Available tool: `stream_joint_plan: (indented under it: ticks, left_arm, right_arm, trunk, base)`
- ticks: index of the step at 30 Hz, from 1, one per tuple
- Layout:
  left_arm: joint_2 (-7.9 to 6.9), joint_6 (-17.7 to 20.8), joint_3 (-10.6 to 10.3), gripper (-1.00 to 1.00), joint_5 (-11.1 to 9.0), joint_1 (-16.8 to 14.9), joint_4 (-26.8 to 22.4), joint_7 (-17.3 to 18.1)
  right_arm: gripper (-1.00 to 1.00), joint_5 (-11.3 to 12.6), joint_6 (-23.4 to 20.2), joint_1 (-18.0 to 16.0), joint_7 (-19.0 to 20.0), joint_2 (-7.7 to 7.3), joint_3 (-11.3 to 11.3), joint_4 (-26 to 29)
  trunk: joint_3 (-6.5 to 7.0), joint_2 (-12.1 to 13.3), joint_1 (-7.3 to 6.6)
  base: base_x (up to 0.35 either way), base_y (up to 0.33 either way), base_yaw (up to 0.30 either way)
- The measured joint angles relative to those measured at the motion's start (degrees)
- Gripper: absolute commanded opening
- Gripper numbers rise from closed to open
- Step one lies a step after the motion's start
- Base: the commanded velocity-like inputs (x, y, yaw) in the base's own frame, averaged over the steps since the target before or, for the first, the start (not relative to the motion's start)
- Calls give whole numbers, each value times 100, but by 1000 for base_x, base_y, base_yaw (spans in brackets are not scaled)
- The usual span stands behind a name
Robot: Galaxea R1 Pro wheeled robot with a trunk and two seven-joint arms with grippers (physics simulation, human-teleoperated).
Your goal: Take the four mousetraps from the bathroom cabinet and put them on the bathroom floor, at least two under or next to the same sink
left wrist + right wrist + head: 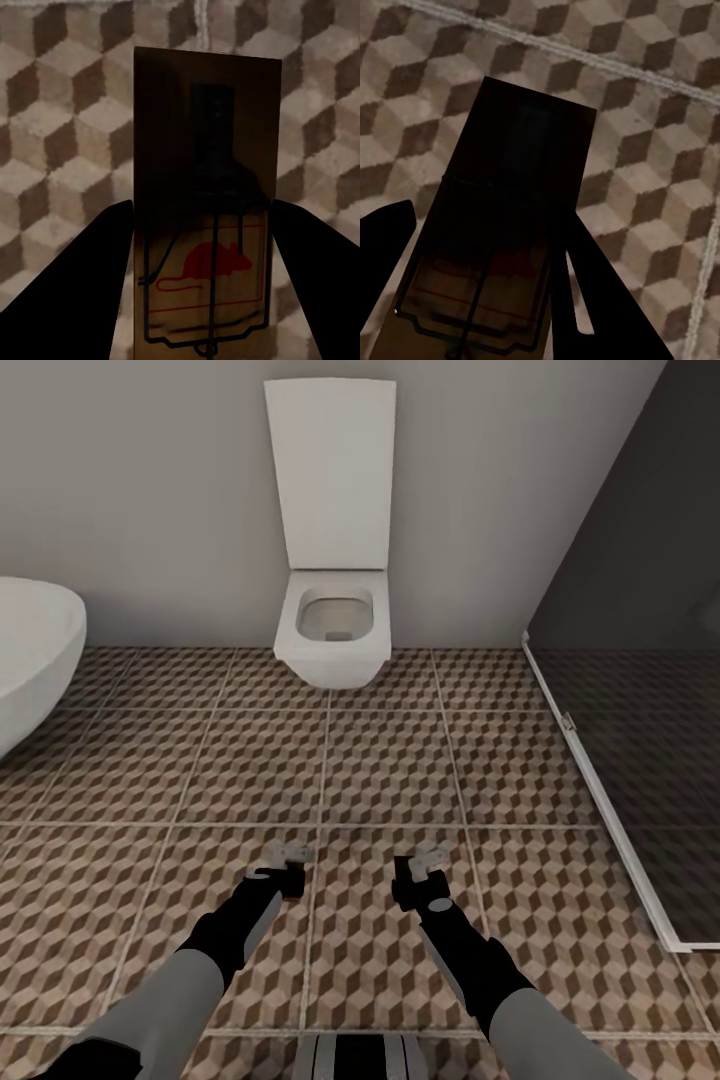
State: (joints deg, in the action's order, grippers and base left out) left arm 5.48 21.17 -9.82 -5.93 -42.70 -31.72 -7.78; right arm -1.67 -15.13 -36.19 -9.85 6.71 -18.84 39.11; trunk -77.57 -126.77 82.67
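Both arms reach forward and low over the cube-patterned bathroom floor (380,760). My left gripper (290,865) is shut on a mousetrap (206,187), a dark brown plate with wire parts and a red mouse print, clamped between its black fingers (75,289). In my right gripper (425,865), also shut, a second mousetrap (514,217) sits tilted between the fingers (604,300). Each trap hangs above the tiles, apart from them. The cabinet, the sink and the other mousetraps are out of view.
A white square toilet (333,625) with its lid raised hangs on the grey wall straight ahead. The white oval bathtub (30,655) curves in at the left. A dark glass shower screen with a white frame (600,790) runs along the right.
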Motion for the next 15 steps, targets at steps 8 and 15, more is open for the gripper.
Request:
stream_joint_plan:
  ticks: [8,15]
  left_arm:
    - [2,0,0,-100,0,0,0,0]
    - [1,0,0,-100,2,0,0,0]
  right_arm:
    - [-100,0,0,0,0,0,0,0]
    - [-100,0,0,-2,0,1,0,0]
  trunk:
    - [-144,-321,176]
    - [-269,-602,330]
  base:
    - [0,0,0]
    - [0,0,0]
